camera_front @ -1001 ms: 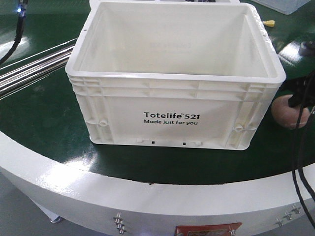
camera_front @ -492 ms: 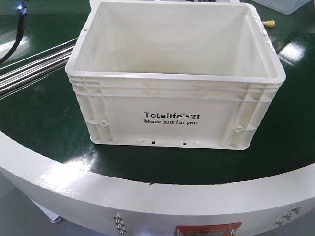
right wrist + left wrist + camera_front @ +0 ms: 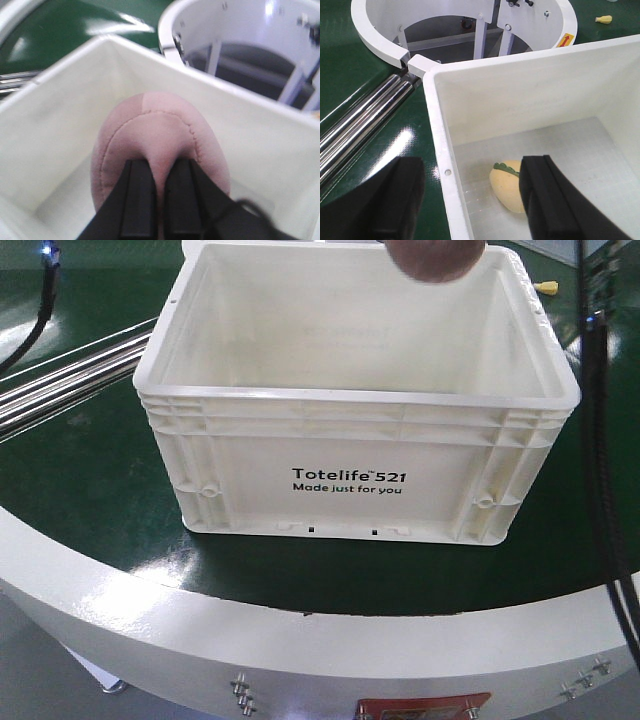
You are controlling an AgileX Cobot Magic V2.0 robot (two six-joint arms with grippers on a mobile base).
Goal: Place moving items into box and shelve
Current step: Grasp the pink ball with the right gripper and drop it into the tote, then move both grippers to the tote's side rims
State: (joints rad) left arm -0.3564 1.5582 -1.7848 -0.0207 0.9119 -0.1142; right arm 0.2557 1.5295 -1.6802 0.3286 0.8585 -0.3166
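Red lump point(image 3: 435, 258) has moved: 1.0 s ago it was on the bench point(image 3: 90, 490) beside the right wall of the box point(image 3: 360, 398). 0.5 s ago it was out of the front view. Now it hangs high over the box opening, toward the far rim. Box unmoved across all 3 front frames.

Right hand point(image 3: 157, 200): closed on the red lump, pinching a fold of its soft skin from above, with the lump dangling below. Held high, I judge, to clear the rim before letting go.

Left hand point(image 3: 470, 200): spread wide, empty, both fingers held higher than the box's rim. Possibly parked clear of the drop.

Beige lump point(image 3: 506, 184): on the box floor near the left wall, green stem uppermost, partly hidden by a finger of the left hand.

Judgement: 1 item in, 1 about to go in, shelving not begun.
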